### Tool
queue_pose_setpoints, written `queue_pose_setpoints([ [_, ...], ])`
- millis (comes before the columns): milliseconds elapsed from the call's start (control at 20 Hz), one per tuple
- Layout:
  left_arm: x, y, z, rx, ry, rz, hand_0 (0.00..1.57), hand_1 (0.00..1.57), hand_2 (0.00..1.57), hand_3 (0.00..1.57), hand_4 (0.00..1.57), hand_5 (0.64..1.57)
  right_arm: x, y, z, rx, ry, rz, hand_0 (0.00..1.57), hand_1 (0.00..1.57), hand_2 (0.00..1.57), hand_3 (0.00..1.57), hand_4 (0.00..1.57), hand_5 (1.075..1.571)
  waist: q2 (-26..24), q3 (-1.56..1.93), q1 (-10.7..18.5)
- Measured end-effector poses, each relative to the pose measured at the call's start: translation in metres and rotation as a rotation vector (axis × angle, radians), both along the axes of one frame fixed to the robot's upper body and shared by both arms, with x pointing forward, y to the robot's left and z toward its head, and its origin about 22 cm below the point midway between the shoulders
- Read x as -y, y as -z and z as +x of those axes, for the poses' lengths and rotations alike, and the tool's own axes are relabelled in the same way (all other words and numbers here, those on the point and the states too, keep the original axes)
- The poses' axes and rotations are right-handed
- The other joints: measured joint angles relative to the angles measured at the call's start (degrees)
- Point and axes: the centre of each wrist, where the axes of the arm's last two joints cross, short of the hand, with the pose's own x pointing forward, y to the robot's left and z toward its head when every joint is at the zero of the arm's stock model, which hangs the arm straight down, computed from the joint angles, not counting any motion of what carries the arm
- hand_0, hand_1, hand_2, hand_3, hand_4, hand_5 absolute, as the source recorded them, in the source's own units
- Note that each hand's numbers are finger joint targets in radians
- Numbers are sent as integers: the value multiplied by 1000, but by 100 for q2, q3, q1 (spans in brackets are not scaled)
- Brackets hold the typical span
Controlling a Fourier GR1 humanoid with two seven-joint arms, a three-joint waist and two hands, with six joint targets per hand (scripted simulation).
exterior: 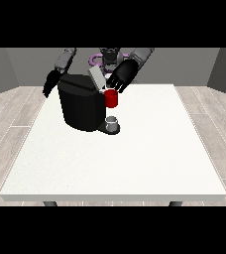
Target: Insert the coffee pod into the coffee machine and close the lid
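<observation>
Front view. A white desk [135, 163] fills the middle of the scene, with the robot small at its far edge. A black coffee machine [80, 101] stands on the far left part of the desk top, its body bulky and rounded. Its grey lid [96, 78] is raised and tilted, leaning up and back from the machine's top front edge.

A red thing at the machine [111, 98] sits at the front of the machine's head, just under the lid's lower end. Below it, a small grey thing [112, 122] rests on the machine's dark base plate; whether this is the coffee pod cannot be told, and the pod is not plainly identifiable anywhere else on the desk.

The hand at the view's right [122, 76] is black and reaches down over the machine's head, its fingers spread and pointing downward, their tips just above and beside the red thing and close to the lid. Contact between fingers and lid or red thing cannot be confirmed. No object is seen pinched in it.

The hand at the view's left [50, 83] hangs beside the machine's far left side, fingers pointing down off the desk edge; whether they are straight or curled cannot be told.
</observation>
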Motion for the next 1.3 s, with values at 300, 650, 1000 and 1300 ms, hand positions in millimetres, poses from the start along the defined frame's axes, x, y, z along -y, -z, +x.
queue_pose_setpoints([
  [300, 4, 3, 2, 5, -3, -3, 1169, 1169, 1235, 1200, 422, 1571, -2, -5, 3, 11, 8, 0, 0, 0, 0, 0, 100, 1571, 45, -1, -14],
  [650, -6, -10, 1, 39, -12, -4, 1225, 1225, 1261, 1206, 376, 1571, -10, -9, 3, 25, -1, 3, 0, 0, 0, 0, 0, 1571, 153, -1, -105],
  [1000, 3, -13, 2, 61, 4, 1, 1189, 1189, 1207, 1172, 362, 1571, -3, -3, 3, 9, 14, 2, 0, 0, 0, 0, 141, 1571, 119, 0, -66],
  [1300, 3, -17, 2, 114, -23, 33, 1216, 1216, 1228, 1104, 0, 1571, -5, -13, 7, 15, 0, -1, 0, 0, 0, 0, 145, 1571, 176, 1, -125],
])
